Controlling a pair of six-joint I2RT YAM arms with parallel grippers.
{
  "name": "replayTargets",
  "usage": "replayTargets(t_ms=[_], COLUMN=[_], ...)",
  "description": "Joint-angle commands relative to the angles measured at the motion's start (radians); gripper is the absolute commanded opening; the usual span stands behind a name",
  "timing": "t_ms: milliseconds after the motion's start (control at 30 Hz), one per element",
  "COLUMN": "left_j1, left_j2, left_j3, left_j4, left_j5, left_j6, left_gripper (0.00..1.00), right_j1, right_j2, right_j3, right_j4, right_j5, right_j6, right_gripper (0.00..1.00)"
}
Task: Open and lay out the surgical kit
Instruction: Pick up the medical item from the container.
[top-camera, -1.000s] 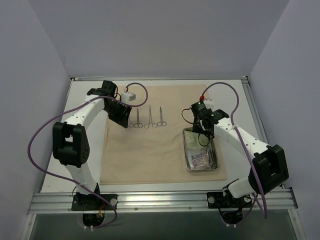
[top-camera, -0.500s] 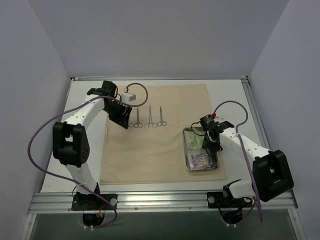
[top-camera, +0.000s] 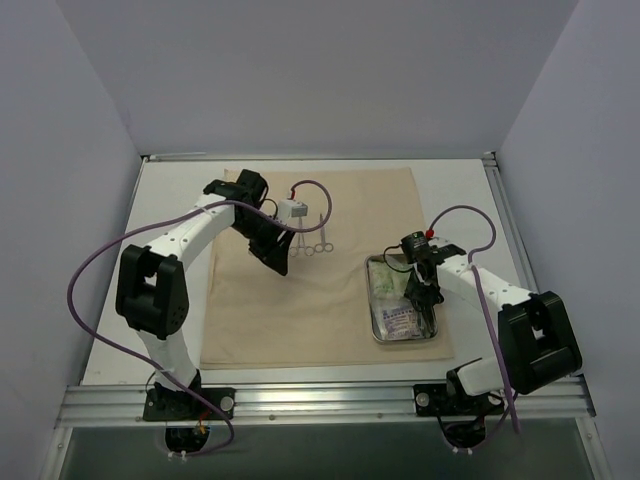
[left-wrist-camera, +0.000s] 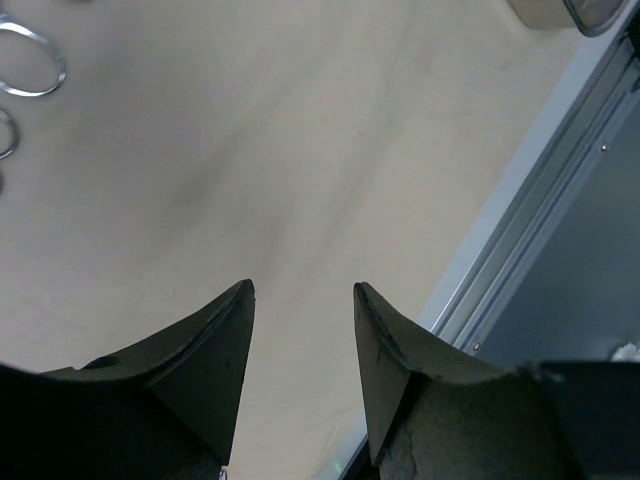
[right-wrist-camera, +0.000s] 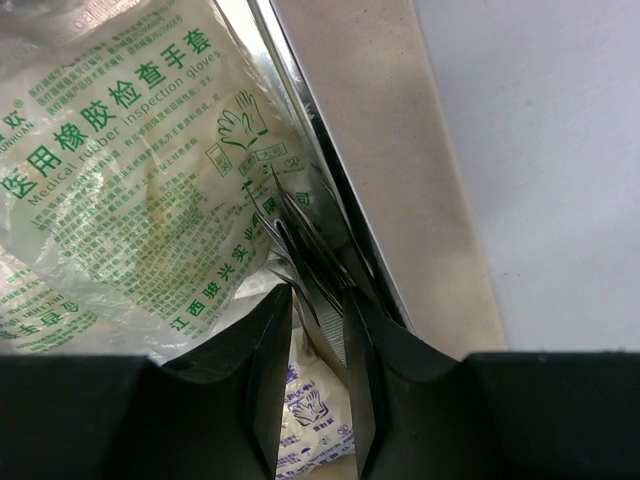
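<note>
- Step in hand: emptying rectangular steel tray (top-camera: 373, 300) onto spread beige cloth wrap (top-camera: 300, 310). Thin ring-handled steel clamps (top-camera: 322, 240) lie near the cloth's far edge.
- Right gripper (right-wrist-camera: 318, 292) is down in the tray, fingers narrow either side of thin steel tweezers (right-wrist-camera: 295, 235) by the right wall. Can't tell if pinched.
- Left gripper (left-wrist-camera: 300, 290) is half open and empty, over the cloth.
- Tray also holds a green-printed glove packet (right-wrist-camera: 120, 150).
- Next, probably: firm pinch, lift clear of the tray wall.
</note>
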Motion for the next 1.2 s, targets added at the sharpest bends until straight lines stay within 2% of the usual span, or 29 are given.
replayTargets(t_ms=[0,367,567,933,1167], left_j1=[-0.045,-0.064,-0.064,-0.064,-0.062], left_j2=[-0.022,-0.017,-0.022,-0.019,-0.019], left_j3=[0.049,0.05,0.049,0.052,0.054], left_j4=[-0.023,-0.017,-0.019,-0.02,-0.023], left_j5=[0.056,0.039,0.025,0.011,0.011], left_j6=[0.02,0.013,0.011,0.013,0.016], left_gripper=[0.54,0.54,0.54,0.54,0.54], right_j1=[-0.009,-0.009,-0.004,0.013,0.024], right_j2=[0.016,0.027,-0.01,-0.038,-0.047], right_j3=[-0.014,-0.037,-0.025,0.015,0.047], right_j4=[-0.002,0.05,0.036,-0.016,-0.049], right_j5=[0.046,0.018,0.023,0.018,0.023], right_j6=[0.019,-0.012,-0.012,-0.004,-0.006], right_gripper=[0.24,0.23,0.12,0.06,0.06])
